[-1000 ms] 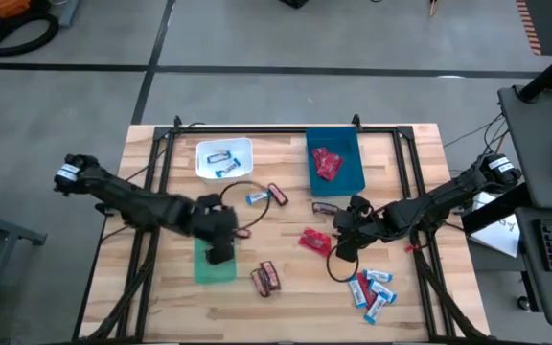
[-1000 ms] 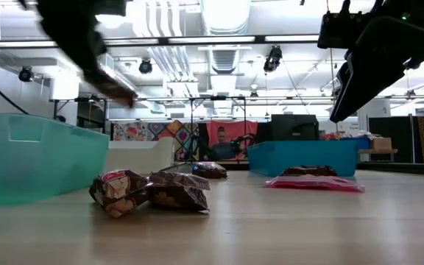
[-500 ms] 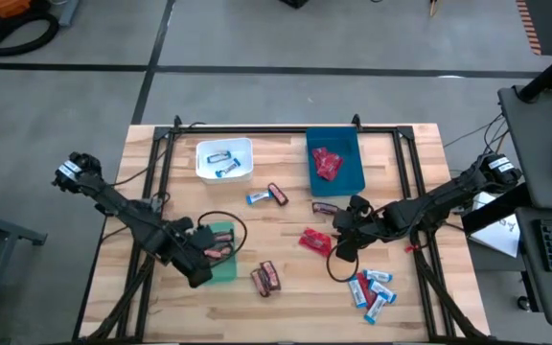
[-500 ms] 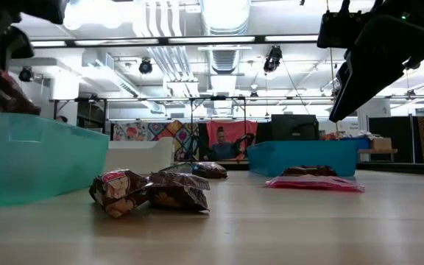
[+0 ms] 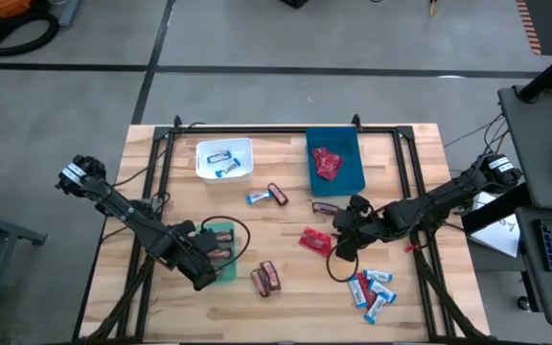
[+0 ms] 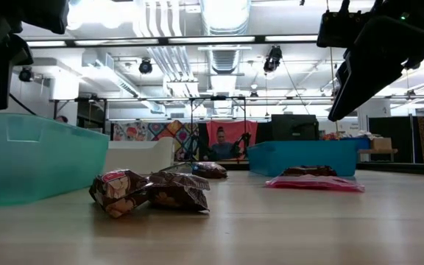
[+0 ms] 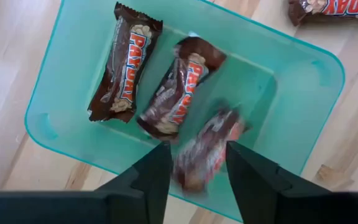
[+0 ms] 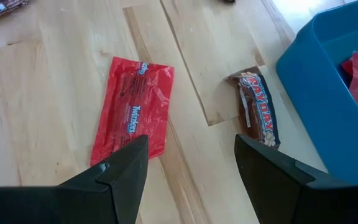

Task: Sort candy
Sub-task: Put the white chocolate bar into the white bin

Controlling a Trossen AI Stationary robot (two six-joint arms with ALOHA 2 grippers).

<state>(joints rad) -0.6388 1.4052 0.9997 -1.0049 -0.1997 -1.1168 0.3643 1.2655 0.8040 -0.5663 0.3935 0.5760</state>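
Note:
My left gripper (image 5: 205, 263) hangs open over the green bin (image 5: 224, 271). In the left wrist view a dark brown candy bar (image 7: 205, 151) shows blurred below and between its spread fingers, over the bin's floor. Two more brown bars (image 7: 124, 62) (image 7: 179, 87) lie flat in the bin (image 7: 303, 93). My right gripper (image 5: 343, 241) waits open above a red packet (image 8: 134, 115) and a brown bar (image 8: 257, 109), both flat on the table. The white bin (image 5: 224, 159) holds blue-and-white bars. The blue bin (image 5: 337, 163) holds red packets.
Loose candy lies on the wood: a blue-and-white bar (image 5: 257, 198) beside a brown one (image 5: 278, 195), two brown bars (image 5: 264, 278) near the green bin, and a pile of blue-and-white and red pieces (image 5: 372, 287) near the front right. Cables loop across the table's middle.
My left gripper has swung toward the table's near edge over the green bin, sunk a little and rolled. Its fingers have opened and let go of the brown bar, which drops into the bin. My right arm has kept still.

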